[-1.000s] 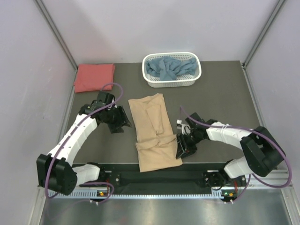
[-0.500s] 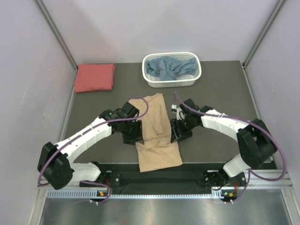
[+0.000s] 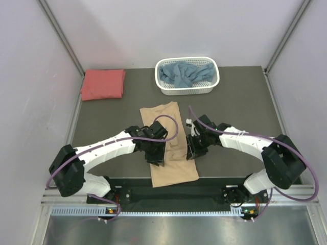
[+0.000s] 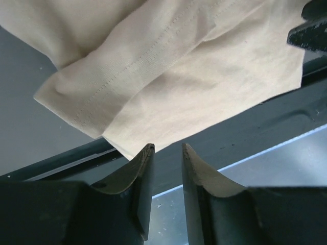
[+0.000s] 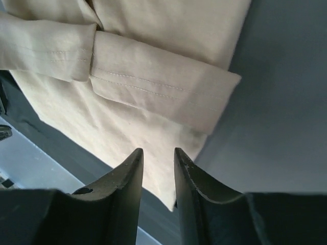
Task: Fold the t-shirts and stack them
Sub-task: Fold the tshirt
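A tan t-shirt (image 3: pixel 164 115) lies flat in a long strip at the middle of the table, its sleeves folded in and its hem at the near edge. My left gripper (image 3: pixel 156 155) is over its left edge, slightly open with nothing between the fingers; the left wrist view shows the gripper (image 4: pixel 166 146) just short of the tan t-shirt's (image 4: pixel 204 76) corner. My right gripper (image 3: pixel 193 150) is at the right edge, also narrowly open and empty, the gripper (image 5: pixel 157 149) hanging over the tan t-shirt (image 5: pixel 168 66). A coral-red t-shirt (image 3: pixel 103 84) lies folded at back left. A dusty blue t-shirt (image 3: pixel 183 74) is bunched in the basket.
The white lattice basket (image 3: pixel 216 77) stands at the back centre of the dark table (image 3: pixel 240 112). Grey walls close in the left, right and back. A black rail (image 3: pixel 173 193) runs along the near edge, right by the tan hem.
Both arms have swung in to the tan t-shirt: the left gripper from the mat on its left onto the left edge, the right up and inward. Both jaws have narrowed.
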Motion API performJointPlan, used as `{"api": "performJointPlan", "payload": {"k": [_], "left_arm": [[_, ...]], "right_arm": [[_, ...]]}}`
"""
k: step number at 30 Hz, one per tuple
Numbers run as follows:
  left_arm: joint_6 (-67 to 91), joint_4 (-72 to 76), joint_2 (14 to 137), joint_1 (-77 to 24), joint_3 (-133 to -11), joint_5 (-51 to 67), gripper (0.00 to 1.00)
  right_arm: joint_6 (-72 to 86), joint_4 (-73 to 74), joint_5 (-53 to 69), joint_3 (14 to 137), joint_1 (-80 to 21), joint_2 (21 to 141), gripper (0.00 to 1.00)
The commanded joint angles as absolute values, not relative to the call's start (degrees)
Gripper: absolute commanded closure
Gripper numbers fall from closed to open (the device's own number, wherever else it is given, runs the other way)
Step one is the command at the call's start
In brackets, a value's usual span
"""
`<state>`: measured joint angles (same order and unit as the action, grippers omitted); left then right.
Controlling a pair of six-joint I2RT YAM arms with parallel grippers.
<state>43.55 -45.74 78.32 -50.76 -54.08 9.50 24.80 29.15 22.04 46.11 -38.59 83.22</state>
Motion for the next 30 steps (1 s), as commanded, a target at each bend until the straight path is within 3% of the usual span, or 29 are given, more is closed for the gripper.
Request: {"api": "performJointPlan", "payload": {"k": [1, 6, 18, 30], "left_arm": [[44.47, -43.68, 78.23, -51.15, -54.58, 6.69, 0.67], [46.67, -46.66, 73.84, -51.06, -55.37, 1.68, 0.67], [55.10, -56.95, 53.90, -50.71, -57.04, -19.06, 0.66], [53.44, -61.96, 50.62, -50.62, -60.38, -22.85, 0.66]], "right_arm": [[29.96, 24.09, 16.01, 45.70, -42.36, 81.74, 0.70], [35.23, 25.49, 6.17, 49.03, -47.19, 83.76, 0.69], [39.28, 29.00, -3.07, 57.12, -55.81, 90.17, 0.66], [42.89, 32.34, -6.32, 62.66, -60.82, 95.98, 0.66]]}}
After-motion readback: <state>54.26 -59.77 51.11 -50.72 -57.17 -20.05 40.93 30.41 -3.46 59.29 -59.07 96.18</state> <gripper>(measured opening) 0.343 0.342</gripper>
